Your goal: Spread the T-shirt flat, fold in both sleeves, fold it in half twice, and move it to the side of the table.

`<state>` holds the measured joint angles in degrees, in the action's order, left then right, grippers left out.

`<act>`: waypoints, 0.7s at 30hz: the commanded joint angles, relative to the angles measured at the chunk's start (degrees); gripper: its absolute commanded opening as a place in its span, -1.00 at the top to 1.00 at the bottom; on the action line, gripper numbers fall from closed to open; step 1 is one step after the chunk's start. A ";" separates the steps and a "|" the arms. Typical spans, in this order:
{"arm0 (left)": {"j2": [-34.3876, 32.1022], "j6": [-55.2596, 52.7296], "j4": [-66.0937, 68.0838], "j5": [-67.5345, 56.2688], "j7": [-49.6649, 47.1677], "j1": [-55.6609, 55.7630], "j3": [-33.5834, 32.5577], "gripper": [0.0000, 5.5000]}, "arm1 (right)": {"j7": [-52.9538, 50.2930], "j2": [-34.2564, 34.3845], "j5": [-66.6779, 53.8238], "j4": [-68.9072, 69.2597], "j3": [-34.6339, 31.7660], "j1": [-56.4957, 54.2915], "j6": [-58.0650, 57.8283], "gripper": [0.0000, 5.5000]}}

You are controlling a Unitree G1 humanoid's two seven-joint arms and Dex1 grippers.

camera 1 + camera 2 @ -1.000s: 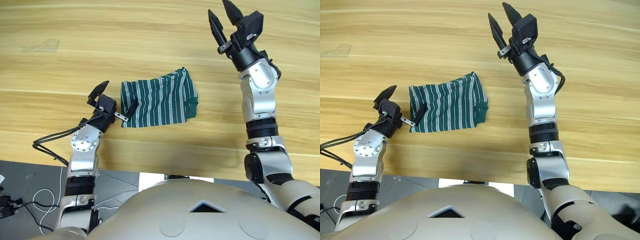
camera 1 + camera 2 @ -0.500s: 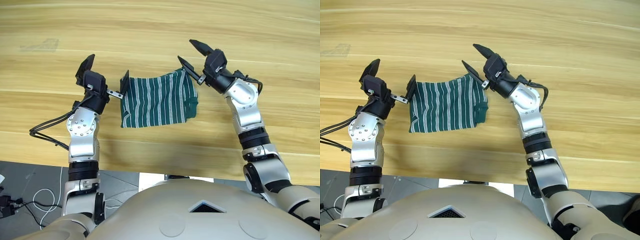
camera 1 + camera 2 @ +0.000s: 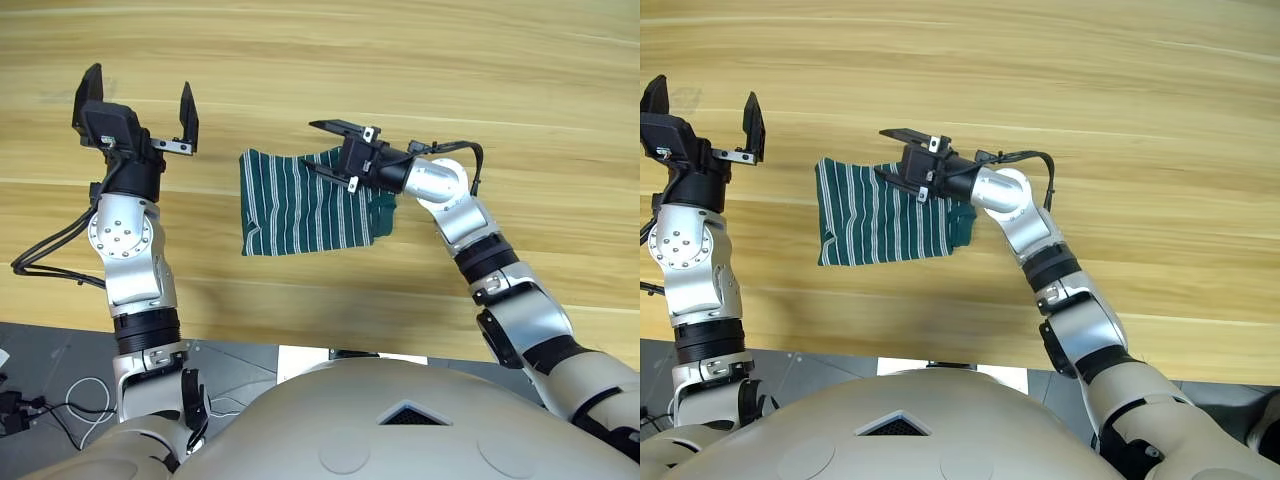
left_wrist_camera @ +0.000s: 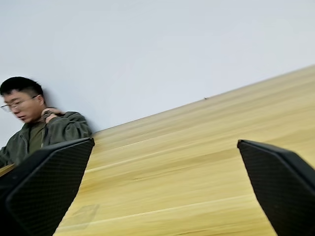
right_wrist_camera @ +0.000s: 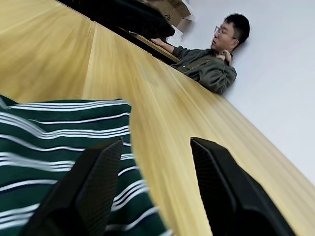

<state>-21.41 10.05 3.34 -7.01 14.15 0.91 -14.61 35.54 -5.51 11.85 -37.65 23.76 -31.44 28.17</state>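
The left gripper has lifted away to the left of the folded T-shirt, jaws apart. The right gripper has swung over the T-shirt's far edge, jaws apart; the T-shirt lies on the counter.

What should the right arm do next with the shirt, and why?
Probably lower the right gripper and close it on the far edge of the shirt: it lies folded, the open gripper hovers over that edge, and the left gripper is raised clear of it.

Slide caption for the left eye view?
Right end effector open over the folded striped T-shirt; left end effector open, clear of it.
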 commanded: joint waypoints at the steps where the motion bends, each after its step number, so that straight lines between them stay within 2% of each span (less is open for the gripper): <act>1: 0.83 -1.18 -1.93 -1.12 -0.73 -1.87 -1.03 -0.96 | -2.90 2.57 5.05 -11.74 2.63 -7.50 1.97 0.08; 5: 1.88 -2.41 -5.54 -2.06 -1.15 -2.98 -1.32 -0.96 | -4.57 4.45 9.88 -25.29 4.99 -13.76 0.55 0.08; 10: 1.70 -3.02 -6.01 -1.79 -1.34 -3.89 -1.38 -0.96 | -6.28 1.31 14.55 -36.24 6.90 -16.21 -7.43 0.08; 14: 2.41 -2.99 -6.51 -1.57 -1.78 -4.80 -1.08 -0.96 | -12.43 -6.33 14.19 -38.72 5.01 -15.21 -10.08 0.08; 21: 1.74 -3.68 -9.60 -2.12 -1.84 -8.25 -3.02 -0.96 | -24.18 -26.29 5.87 -40.34 -8.33 -3.67 -11.71 0.08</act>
<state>-19.03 7.44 -4.92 -8.97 12.70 -6.59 -16.53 12.62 -27.64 18.81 -74.77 18.06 -42.60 20.57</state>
